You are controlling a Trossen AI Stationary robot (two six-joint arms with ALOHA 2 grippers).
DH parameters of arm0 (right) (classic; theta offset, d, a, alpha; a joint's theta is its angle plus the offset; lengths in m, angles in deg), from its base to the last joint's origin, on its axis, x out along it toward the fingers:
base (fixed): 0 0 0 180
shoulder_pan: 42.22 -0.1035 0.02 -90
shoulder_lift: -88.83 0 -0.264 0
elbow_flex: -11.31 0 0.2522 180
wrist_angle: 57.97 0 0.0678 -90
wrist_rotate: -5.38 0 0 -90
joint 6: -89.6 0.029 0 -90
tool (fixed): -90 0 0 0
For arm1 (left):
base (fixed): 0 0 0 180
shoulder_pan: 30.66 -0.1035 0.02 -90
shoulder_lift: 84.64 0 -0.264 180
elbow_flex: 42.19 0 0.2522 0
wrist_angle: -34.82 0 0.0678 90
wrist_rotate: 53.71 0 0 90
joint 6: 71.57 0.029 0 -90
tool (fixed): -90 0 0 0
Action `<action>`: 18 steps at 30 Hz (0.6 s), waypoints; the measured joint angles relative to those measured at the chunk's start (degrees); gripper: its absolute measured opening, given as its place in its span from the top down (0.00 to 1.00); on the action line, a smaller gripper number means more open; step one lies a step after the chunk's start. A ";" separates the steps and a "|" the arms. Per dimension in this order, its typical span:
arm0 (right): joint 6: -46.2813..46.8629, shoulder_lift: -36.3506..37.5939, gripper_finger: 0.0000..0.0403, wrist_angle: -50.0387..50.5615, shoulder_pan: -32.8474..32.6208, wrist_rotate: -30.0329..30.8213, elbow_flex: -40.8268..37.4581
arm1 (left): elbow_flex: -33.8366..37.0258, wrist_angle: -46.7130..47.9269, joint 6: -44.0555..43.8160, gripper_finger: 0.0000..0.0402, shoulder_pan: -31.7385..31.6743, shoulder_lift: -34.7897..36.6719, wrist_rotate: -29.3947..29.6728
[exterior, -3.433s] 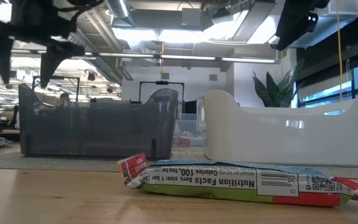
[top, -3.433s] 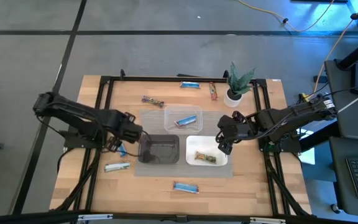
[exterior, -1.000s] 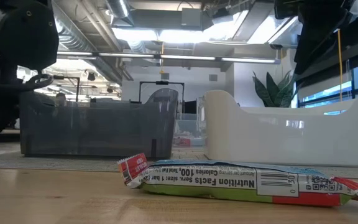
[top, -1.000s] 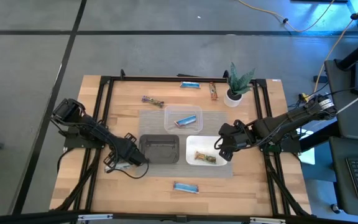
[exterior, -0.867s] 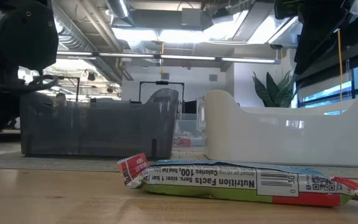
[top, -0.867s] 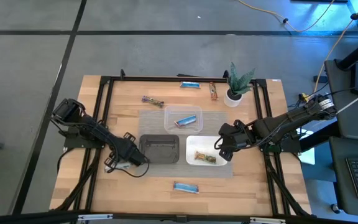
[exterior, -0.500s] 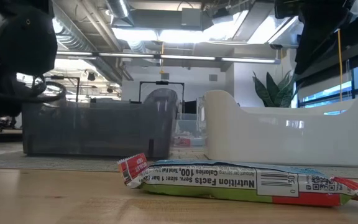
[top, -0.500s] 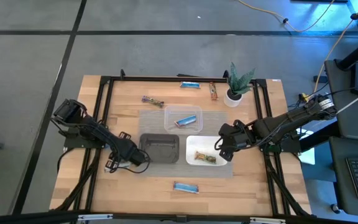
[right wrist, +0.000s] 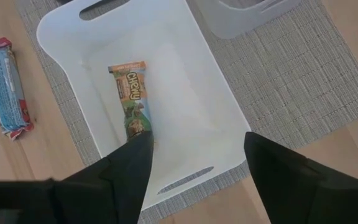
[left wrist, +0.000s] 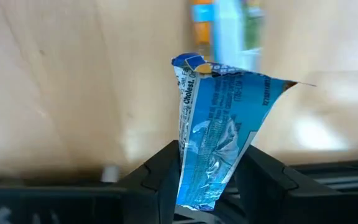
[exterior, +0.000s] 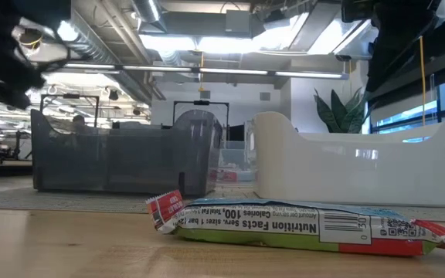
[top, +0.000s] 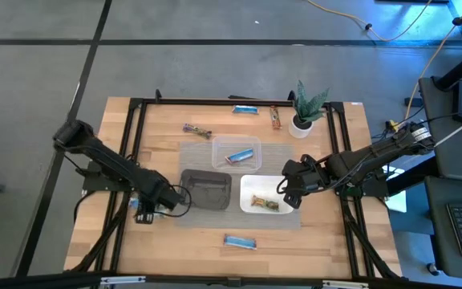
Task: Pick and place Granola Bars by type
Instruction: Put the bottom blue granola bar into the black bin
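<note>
left gripper (top: 147, 210): beside black tray (top: 208, 193), fingers clamped on blue bar (left wrist: 219, 134); grip visible in left wrist view, not in low view
right gripper (right wrist: 194, 149): fingers spread, holding nothing, over white tray (right wrist: 185, 56)
white tray: 1 bar (right wrist: 133, 102), reads "CHEWY"
low view: front bar (exterior: 300, 226), "Nutrition Facts", "100 Calories"

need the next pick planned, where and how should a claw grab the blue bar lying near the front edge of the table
Probably across the middle of the blue bar, coming straight down. It lies flat and alone on bare wood, long axis running left to right, so the fingers should close over its narrow width. The crimped ends look thin and would likely slip.
</note>
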 joint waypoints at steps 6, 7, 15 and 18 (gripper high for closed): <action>-0.36 0.00 0.37 0.00 0.00 0.02 0.00 | -2.46 -4.65 -6.06 0.67 -0.33 9.14 -1.34; -0.40 0.00 0.37 0.00 0.01 0.02 0.01 | -3.02 -6.74 -7.21 0.67 -0.66 10.13 -0.78; -0.42 0.00 0.37 -0.07 0.01 0.07 0.00 | -6.18 -30.72 -3.56 0.67 -4.62 13.15 9.37; -0.42 0.00 0.37 -0.43 0.01 0.09 0.00 | -6.76 -38.02 -0.89 0.67 -6.54 13.12 13.74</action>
